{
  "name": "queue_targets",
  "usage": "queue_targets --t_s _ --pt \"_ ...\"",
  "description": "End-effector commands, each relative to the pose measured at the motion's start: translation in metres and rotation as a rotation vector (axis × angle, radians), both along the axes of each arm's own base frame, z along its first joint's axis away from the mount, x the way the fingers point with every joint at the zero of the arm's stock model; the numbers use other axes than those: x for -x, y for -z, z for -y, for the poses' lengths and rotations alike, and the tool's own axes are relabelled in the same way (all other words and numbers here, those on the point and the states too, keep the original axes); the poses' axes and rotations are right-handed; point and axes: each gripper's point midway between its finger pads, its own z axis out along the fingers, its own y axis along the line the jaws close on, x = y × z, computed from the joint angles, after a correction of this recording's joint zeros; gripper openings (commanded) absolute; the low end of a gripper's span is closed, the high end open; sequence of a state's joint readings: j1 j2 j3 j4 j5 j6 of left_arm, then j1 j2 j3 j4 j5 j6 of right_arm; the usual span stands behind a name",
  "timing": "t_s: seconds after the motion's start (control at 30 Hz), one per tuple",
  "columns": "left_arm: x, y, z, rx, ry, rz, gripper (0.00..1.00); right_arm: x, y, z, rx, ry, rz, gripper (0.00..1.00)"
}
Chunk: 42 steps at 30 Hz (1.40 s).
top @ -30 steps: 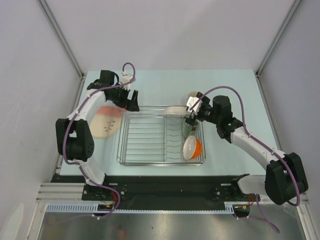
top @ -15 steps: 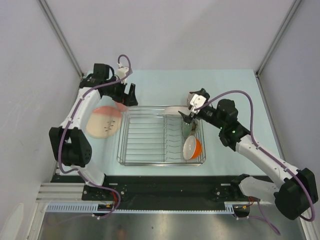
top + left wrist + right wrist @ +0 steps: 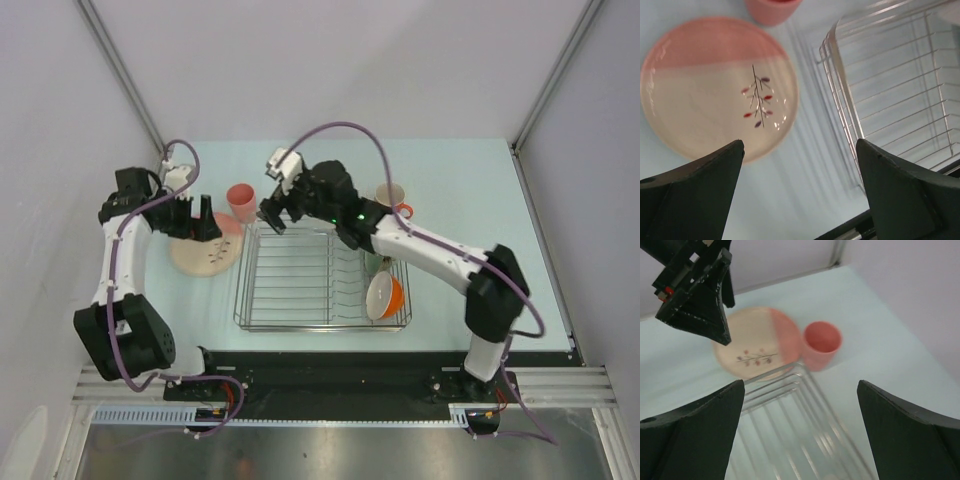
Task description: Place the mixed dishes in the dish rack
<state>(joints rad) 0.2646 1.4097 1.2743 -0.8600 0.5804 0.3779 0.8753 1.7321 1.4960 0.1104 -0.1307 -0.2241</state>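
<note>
Left claw [image 3: 800,145] and right claw [image 3: 801,383] gape empty; one rack [image 3: 285,280] holds three, white plate, green bowl [image 3: 376,266] and orange bowl [image 3: 386,296]; one plate [image 3: 205,255], tumbler [image 3: 240,198], mug [image 3: 390,193] outside.

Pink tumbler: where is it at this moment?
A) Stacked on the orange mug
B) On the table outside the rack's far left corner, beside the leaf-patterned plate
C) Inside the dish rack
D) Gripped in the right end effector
B: the pink tumbler stands upright on the table beside the leaf-patterned plate, outside the wires of the dish rack.
</note>
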Motion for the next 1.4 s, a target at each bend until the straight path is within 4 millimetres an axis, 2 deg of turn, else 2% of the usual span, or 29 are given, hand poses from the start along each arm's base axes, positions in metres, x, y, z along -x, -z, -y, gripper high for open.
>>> queue_targets --t_s 0.0,0.03,0.07,0.17,0.27,0.33,0.4,0.57,0.7,0.9,0.97,1.17,1.3,1.37 --pt "0.025 0.014 -0.023 -0.063 -0.005 0.013 0.99 -0.013 0.023 -0.040 -0.002 -0.065 -0.248 1.00" --pt "0.028 0.017 -0.032 -0.065 -0.031 0.013 1.00 -0.010 0.029 -0.051 0.007 -0.107 -0.271 1.00" --pt "0.032 0.023 -0.036 -0.063 -0.035 0.002 1.00 -0.011 0.043 -0.066 0.036 -0.126 -0.282 1.00" --pt "0.036 0.035 -0.054 -0.062 -0.068 -0.017 1.00 -0.009 0.058 -0.082 0.029 -0.177 -0.309 1.00" --pt "0.039 0.048 -0.067 -0.057 -0.085 -0.049 1.00 -0.008 0.075 -0.091 0.053 -0.217 -0.327 1.00" --pt "0.040 0.058 -0.077 -0.058 -0.107 -0.069 0.99 -0.011 0.077 -0.096 0.067 -0.232 -0.299 1.00" --pt "0.042 0.067 -0.088 -0.066 -0.128 -0.081 1.00 -0.016 0.087 -0.099 0.102 -0.214 -0.276 1.00" --pt "0.042 0.082 -0.103 -0.060 -0.161 -0.103 1.00 -0.016 0.096 -0.109 0.148 -0.181 -0.195 1.00" --pt "0.039 0.097 -0.113 -0.066 -0.182 -0.123 1.00 -0.009 0.099 -0.118 0.181 -0.182 -0.134 1.00" --pt "0.036 0.111 -0.131 -0.061 -0.214 -0.148 1.00 0.008 0.120 -0.133 0.274 -0.190 -0.042 1.00" --pt "0.033 0.111 -0.135 -0.060 -0.220 -0.148 1.00 0.013 0.135 -0.136 0.309 -0.196 -0.035 1.00" --pt "0.020 0.119 -0.144 -0.040 -0.230 -0.170 1.00 0.005 0.167 -0.129 0.411 -0.153 0.030 1.00" --pt "0.010 0.121 -0.145 -0.001 -0.243 -0.171 0.99 -0.008 0.187 -0.106 0.516 -0.076 0.082 1.00" --pt "0.006 0.122 -0.145 0.011 -0.247 -0.171 1.00 -0.011 0.188 -0.096 0.537 -0.048 0.086 1.00"
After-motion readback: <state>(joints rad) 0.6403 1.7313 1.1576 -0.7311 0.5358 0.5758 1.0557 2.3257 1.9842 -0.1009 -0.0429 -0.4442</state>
